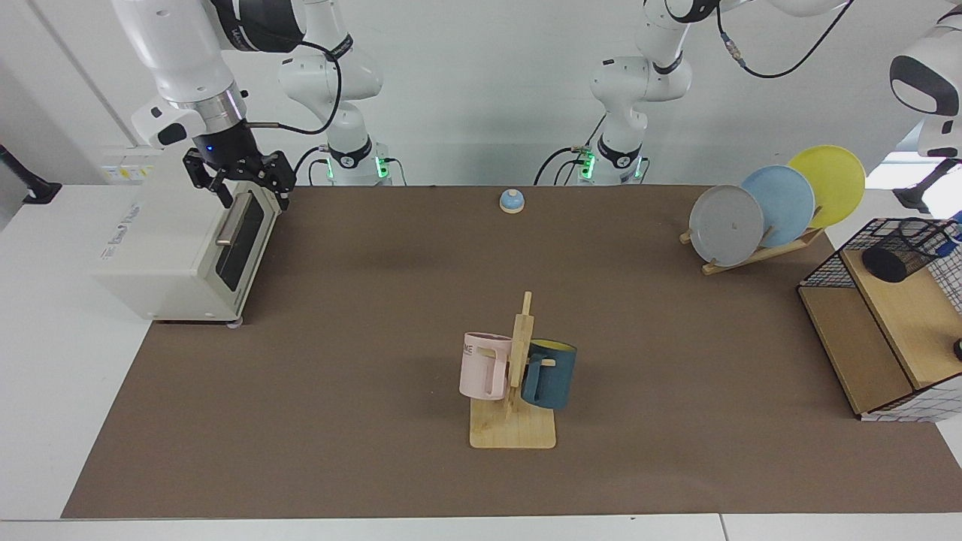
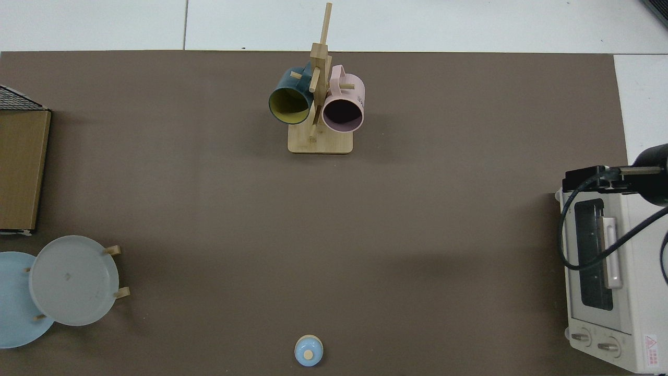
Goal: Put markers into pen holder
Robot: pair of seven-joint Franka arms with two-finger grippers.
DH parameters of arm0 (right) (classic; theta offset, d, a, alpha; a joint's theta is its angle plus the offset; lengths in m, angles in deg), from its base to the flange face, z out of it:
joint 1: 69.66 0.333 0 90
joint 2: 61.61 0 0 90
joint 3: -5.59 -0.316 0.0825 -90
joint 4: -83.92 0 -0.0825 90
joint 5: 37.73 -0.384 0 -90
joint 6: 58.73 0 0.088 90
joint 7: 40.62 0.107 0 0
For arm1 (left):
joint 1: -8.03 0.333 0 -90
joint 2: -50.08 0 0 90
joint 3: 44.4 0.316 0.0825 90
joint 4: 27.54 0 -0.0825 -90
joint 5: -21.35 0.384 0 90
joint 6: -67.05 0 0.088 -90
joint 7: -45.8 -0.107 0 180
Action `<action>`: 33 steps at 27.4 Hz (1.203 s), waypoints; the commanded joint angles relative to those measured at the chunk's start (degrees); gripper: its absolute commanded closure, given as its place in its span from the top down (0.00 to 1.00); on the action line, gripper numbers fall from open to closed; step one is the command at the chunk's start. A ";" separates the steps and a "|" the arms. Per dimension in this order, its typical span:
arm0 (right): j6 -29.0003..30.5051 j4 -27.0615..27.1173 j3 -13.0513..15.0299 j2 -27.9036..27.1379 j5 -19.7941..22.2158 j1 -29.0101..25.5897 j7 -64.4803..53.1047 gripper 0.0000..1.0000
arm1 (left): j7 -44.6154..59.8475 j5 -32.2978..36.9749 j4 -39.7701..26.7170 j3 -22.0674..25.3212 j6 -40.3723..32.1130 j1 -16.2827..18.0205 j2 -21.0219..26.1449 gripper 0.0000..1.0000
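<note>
You find the pen holder (image 1: 904, 248), a black mesh cup, on the shelf (image 1: 909, 315). A blue marker (image 1: 956, 225) tip barely shows at its far rim. Lower it straight inside. The left gripper is out of view. The right gripper (image 1: 239, 182) waits over the toaster oven (image 1: 176, 252), jaws spread.

The right gripper (image 1: 239, 186) hangs pointing down at the far left of the table, its fingers spread apart. The left arm (image 1: 926, 90) reaches off the right edge, its gripper apparently out of frame.
</note>
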 commanded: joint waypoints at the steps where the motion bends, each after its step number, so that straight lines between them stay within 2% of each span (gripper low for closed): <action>1: -0.67 0.86 -0.30 -0.47 -1.18 -0.70 -1.99 1.00 | 0.46 0.81 0.30 0.05 -2.59 -0.64 0.89 0.00; 14: -0.67 0.86 -0.30 -0.47 -1.18 -0.70 -1.99 1.00 | 3.35 1.51 -1.19 -0.04 -7.33 -1.70 0.89 0.00; 21: -0.67 0.86 -0.30 -0.47 -1.18 -0.70 -1.99 1.00 | 12.84 5.47 -1.37 -0.66 -16.12 -3.98 0.62 0.00; 28: -0.67 0.86 -0.30 -0.47 -1.18 -0.70 -1.99 1.00 | 14.52 4.77 -1.89 -0.83 -16.74 -3.98 0.71 0.01; 29: -0.67 0.86 -0.30 -0.47 -1.18 -0.70 -1.99 1.00 | 14.70 4.85 -1.89 -0.83 -16.74 -3.98 0.71 0.10; 30: -0.67 0.95 -0.30 -0.47 -1.18 -0.70 -1.99 1.00 | 14.70 4.85 -1.72 -0.83 -16.74 -3.90 0.80 0.37; 31: -0.67 0.86 -0.30 -0.47 -1.18 -0.70 -1.99 1.00 | 14.70 4.85 -1.54 -0.83 -16.66 -3.81 0.80 0.94; 33: -0.67 0.86 -0.30 -0.47 -1.18 -0.70 -1.99 1.00 | 14.61 4.94 -1.28 -1.01 -16.48 -3.72 0.98 1.00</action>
